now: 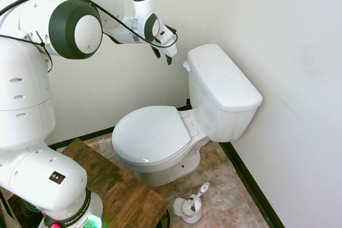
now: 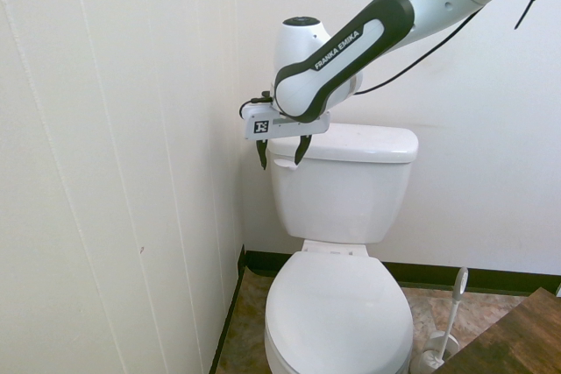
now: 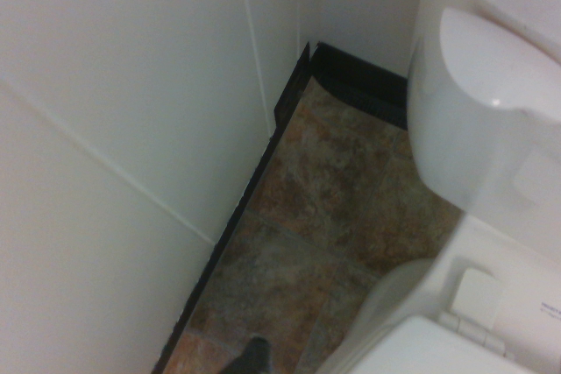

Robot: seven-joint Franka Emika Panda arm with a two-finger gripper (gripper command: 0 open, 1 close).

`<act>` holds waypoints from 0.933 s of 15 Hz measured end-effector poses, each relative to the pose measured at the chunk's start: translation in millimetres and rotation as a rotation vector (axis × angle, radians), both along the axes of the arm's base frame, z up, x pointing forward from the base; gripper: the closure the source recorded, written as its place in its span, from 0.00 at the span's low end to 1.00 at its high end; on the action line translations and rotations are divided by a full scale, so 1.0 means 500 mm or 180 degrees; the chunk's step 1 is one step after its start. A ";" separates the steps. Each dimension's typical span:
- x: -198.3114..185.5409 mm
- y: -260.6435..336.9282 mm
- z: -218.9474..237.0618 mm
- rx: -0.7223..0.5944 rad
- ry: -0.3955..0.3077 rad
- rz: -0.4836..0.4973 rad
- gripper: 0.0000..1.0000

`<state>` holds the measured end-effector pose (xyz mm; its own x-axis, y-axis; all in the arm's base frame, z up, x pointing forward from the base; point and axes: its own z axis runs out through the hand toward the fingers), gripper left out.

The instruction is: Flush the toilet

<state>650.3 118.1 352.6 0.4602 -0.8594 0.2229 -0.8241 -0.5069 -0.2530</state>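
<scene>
The white toilet [image 1: 160, 137] stands in the corner with its seat lid down and its boxy tank [image 1: 222, 92] against the wall. The small white flush lever [image 1: 186, 66] sticks out of the tank's upper front corner. My gripper [image 1: 162, 55] hangs open and empty just beside the lever, a short gap away, at about its height. In the second exterior view the gripper [image 2: 280, 153] points down in front of the tank's [image 2: 346, 186] upper left corner. The wrist view looks down past the lever [image 3: 495, 67] and the tank side [image 3: 456, 155] to the floor.
A panelled wall [image 2: 131, 172] runs close along the side of the toilet where the gripper is, leaving a narrow strip of tiled floor [image 3: 324, 216]. A toilet brush in its holder [image 1: 192, 205] stands on the floor in front. A wooden board [image 1: 115, 185] lies by the bowl.
</scene>
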 end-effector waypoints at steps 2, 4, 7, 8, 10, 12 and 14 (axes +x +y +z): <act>0.029 -0.009 -0.001 -0.0011 -0.0078 -0.0129 1.00; 0.059 -0.024 -0.010 -0.0017 -0.0125 -0.0236 1.00; 0.099 -0.044 -0.025 0.0005 -0.0255 -0.0385 1.00; 0.108 -0.049 -0.032 0.0003 -0.0262 -0.0418 1.00; 0.125 -0.064 -0.043 -0.0013 -0.0283 -0.0493 1.00; 0.139 -0.080 -0.051 -0.0025 -0.0315 -0.0581 1.00; 0.149 -0.087 -0.063 -0.0023 -0.0317 -0.0632 1.00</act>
